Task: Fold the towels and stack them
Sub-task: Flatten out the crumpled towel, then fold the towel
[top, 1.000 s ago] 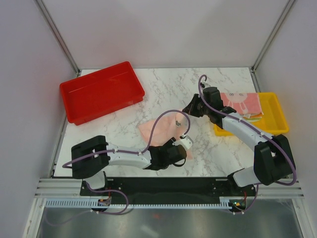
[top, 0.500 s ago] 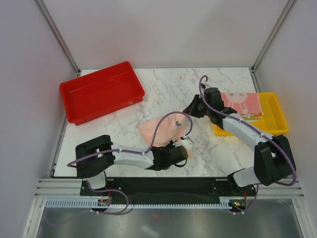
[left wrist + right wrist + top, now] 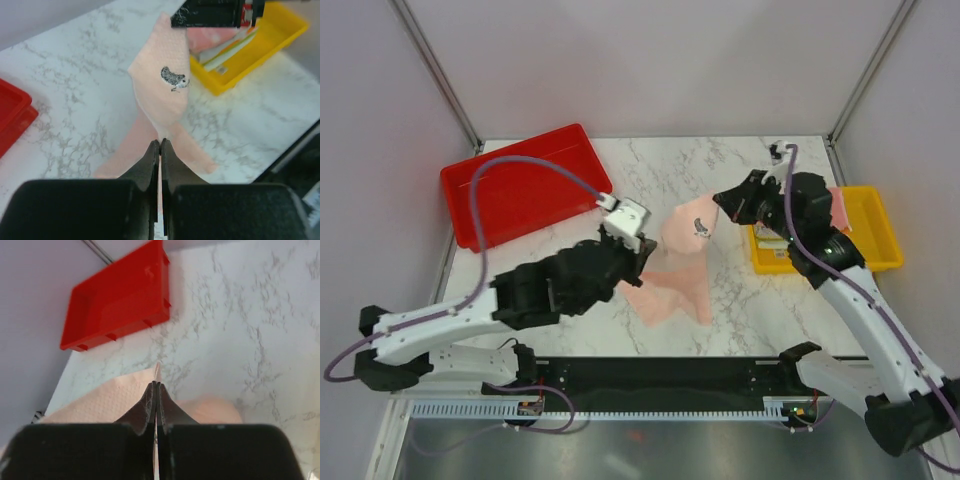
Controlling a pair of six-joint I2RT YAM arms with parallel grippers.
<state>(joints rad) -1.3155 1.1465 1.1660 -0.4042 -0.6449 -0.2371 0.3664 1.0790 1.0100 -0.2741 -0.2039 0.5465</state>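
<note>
1. The left gripper [image 3: 160, 148] has its jaws clamped on an edge of the peach-pink towel [image 3: 680, 275].
2. The right gripper [image 3: 156, 389] pinches the towel's upper corner, jaws together.
3. The towel hangs between them, its lower end on the marble table [image 3: 660, 180].

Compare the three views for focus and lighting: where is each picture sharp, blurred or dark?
Top external: evenly lit and sharp, with hardly any shadow around the peach-pink towel. Left wrist: the left gripper near the lens is dark and soft-edged, the towel's print crisp. Right wrist: the right gripper is dark and blurred, the red tray sharp.
</note>
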